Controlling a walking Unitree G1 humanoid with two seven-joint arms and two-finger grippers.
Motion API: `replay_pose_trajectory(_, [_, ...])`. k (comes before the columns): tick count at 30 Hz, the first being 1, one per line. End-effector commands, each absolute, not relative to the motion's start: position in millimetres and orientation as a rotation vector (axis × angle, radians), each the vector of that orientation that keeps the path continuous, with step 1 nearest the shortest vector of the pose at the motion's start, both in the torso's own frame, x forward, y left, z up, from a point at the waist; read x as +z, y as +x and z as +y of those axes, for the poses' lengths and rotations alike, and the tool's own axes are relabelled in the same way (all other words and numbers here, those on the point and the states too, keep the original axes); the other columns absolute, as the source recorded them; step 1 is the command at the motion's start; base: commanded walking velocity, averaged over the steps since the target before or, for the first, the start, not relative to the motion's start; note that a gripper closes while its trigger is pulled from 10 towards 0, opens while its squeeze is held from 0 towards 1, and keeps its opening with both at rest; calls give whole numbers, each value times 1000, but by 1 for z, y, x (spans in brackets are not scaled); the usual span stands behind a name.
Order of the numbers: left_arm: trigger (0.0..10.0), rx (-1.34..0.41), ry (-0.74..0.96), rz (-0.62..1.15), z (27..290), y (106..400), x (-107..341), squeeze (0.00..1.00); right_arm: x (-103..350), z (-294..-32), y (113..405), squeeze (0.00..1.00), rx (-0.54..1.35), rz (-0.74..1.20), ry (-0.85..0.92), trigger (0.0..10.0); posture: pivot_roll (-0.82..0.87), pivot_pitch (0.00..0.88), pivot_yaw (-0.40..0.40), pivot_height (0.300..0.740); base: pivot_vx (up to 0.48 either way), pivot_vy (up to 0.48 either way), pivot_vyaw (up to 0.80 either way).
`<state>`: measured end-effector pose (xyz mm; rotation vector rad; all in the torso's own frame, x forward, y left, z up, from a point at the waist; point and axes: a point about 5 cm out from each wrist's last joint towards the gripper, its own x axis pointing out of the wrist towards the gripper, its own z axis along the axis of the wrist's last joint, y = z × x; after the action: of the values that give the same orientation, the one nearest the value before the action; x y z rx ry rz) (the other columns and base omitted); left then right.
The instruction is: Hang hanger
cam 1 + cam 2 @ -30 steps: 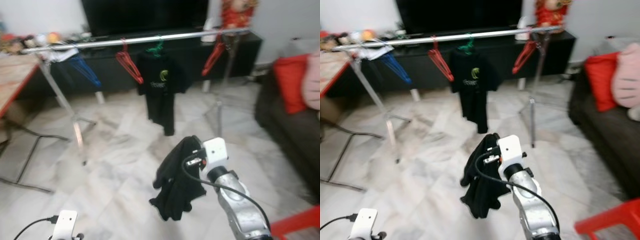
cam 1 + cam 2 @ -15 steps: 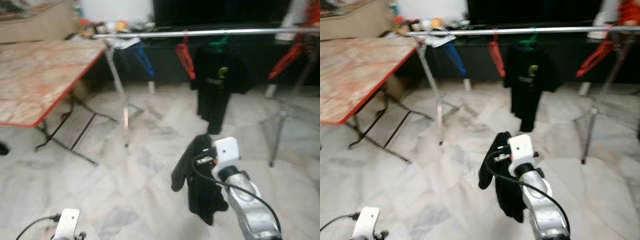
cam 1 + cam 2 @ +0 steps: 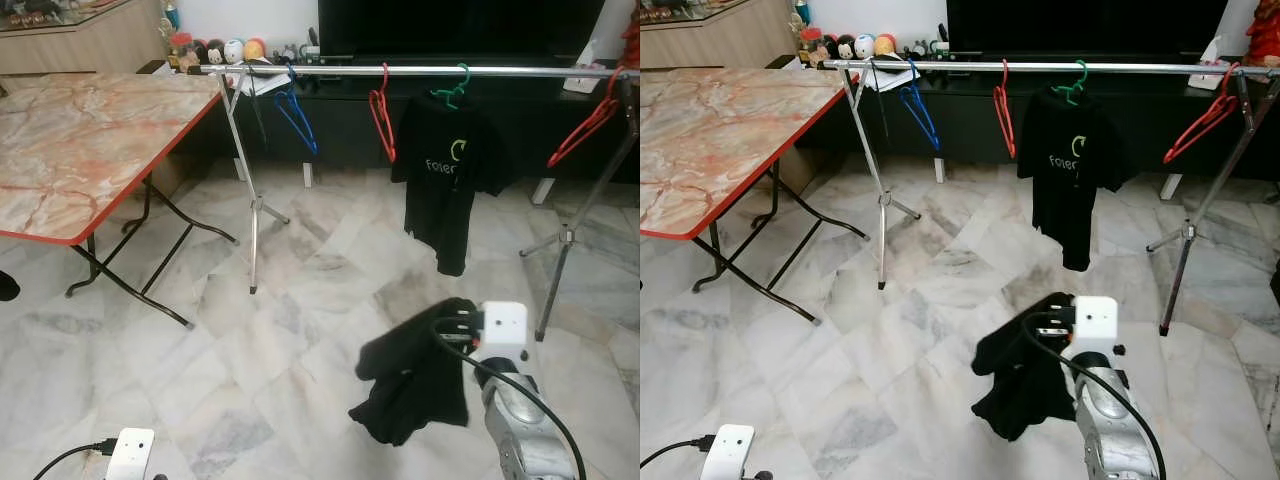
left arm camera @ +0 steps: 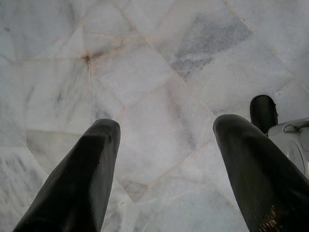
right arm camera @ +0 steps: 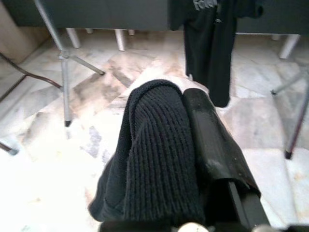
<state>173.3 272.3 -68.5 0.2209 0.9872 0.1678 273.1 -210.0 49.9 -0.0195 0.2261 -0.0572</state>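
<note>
The right gripper [image 5: 193, 140] is held out low before the robot, over the marble floor [image 3: 250, 340], its fingers [image 5: 212, 140] pinching a bunched black garment [image 3: 410, 385] that droops from them in loose folds. No hanger can be made out inside the bundle (the cloth hides whatever it may be wrapped around).

The garment looks soft, knitted and light; it will sag and swing as it is carried, and could slide out of a loose pinch. A hold near the collar, or on the hanger's neck if there is one inside, would likely steady it best.

Ahead stands the clothes rail [image 3: 420, 71], well apart from the gripper. From its left end toward its right end hang a blue hanger [image 3: 297, 112], a red hanger [image 3: 381, 114], a green hanger [image 3: 452, 91] carrying a black T-shirt [image 3: 446, 170], and another red hanger [image 3: 588, 120] by the right end.

The left gripper [image 4: 164, 159] hangs idle above the floor, fingers spread and holding nothing. No containers are in sight.
</note>
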Motion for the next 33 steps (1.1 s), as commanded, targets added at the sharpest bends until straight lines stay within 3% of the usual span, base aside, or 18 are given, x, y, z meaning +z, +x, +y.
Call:
replay_pose_trajectory(1, [10000, 189, 224, 988, 277, 171, -68, 0, 58, -209, 279, 0, -63, 176, -19, 10000, -147, 39, 82, 740, 0, 0, 0])
replay_pose_trajectory(14, [10000, 184, 211, 991, 274, 171, -69, 0, -11, -219, 248, 0, -105, 457, 20, 10000, -149, 6, 65, 740, 0, 0, 0])
replay_pose_trajectory(33, [10000, 197, 207, 985, 274, 172, -69, 0, -30, -209, 244, 0, -123, 507, 123, 10000, -105, 29, 58, 740, 0, 0, 0])
